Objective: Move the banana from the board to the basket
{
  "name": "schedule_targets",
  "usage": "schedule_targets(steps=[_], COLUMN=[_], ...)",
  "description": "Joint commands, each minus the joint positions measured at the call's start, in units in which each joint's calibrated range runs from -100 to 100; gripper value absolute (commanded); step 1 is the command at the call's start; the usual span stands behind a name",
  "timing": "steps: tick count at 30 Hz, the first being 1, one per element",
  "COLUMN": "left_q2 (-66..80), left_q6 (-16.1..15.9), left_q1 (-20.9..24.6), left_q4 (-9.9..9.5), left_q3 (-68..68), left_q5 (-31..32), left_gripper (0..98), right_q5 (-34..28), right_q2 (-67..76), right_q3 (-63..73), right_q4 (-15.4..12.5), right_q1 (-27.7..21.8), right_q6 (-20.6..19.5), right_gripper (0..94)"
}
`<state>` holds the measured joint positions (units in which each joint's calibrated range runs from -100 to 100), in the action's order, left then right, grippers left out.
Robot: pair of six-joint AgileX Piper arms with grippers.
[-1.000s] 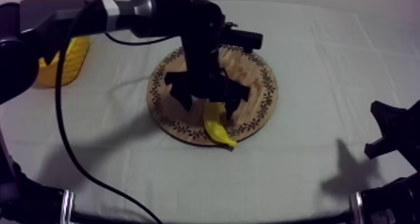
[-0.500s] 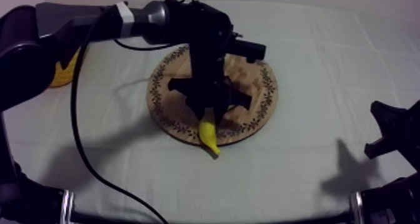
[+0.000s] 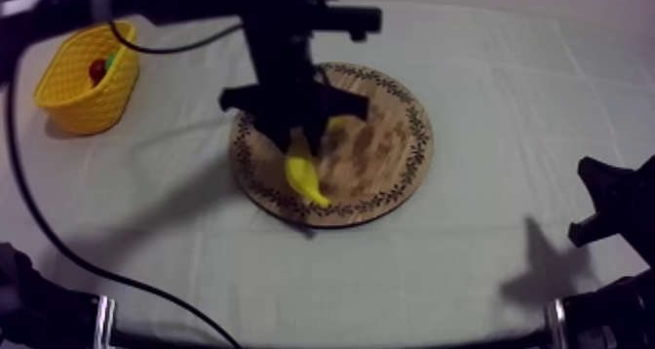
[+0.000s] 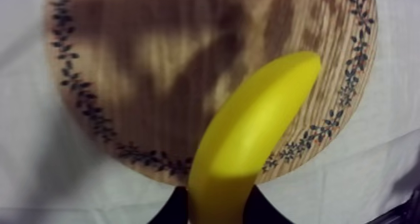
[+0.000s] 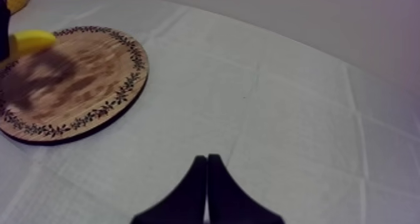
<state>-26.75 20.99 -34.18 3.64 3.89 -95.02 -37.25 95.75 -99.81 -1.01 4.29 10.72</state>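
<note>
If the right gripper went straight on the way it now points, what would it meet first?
Probably only the cloth-covered table: the right gripper, shut, points across bare cloth, with the wooden board off to one side. Where it would touch down is unclear.

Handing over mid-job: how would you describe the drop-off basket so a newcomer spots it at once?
Find the round wooden board in the middle of the cloth-covered table, then look to its far left. The yellow basket stands there alone, a small red fruit inside. Its open weave sets it apart from the other yellow thing, the banana held by the left gripper over the board.
</note>
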Motion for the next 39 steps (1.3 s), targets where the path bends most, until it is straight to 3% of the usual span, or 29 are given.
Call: schedule_targets(steps=[1, 6, 11, 21, 31, 37, 39], left_q2=[7.4, 16.6, 22.6, 24.1, 20.1, 16.4, 15.5], left_q6=[0.0, -0.8, -2.9, -6.7, -12.1, -14.2, -14.5], left_q1=[1.8, 6.8, 13.3, 25.0, 35.6, 39.2, 39.7], left_q4=[-0.82, -3.8, -4.9, -10.07, -10.54, -10.5, -10.42], left_q3=[-1.1, -0.4, -1.8, 1.3, 3.9, 3.5, 2.7], left_q5=[-1.5, -4.2, -4.7, -2.3, 1.1, 3.1, 4.1], left_gripper=[23.0, 22.1, 21.2, 21.0, 21.1, 22.6, 28.1], right_q5=[0.0, 0.0, 0.0, 0.0, 0.0, 0.0, 0.0], right_q2=[0.0, 0.0, 0.0, 0.0, 0.0, 0.0, 0.0], right_q3=[0.0, 0.0, 0.0, 0.0, 0.0, 0.0, 0.0], right_q4=[0.0, 0.0, 0.0, 0.0, 0.0, 0.0, 0.0], right_q1=[0.0, 0.0, 0.0, 0.0, 0.0, 0.0, 0.0], right_q6=[0.1, 0.1, 0.1, 0.2, 0.2, 0.2, 0.2], right_gripper=[0.3, 0.3, 0.3, 0.3, 0.3, 0.3, 0.3])
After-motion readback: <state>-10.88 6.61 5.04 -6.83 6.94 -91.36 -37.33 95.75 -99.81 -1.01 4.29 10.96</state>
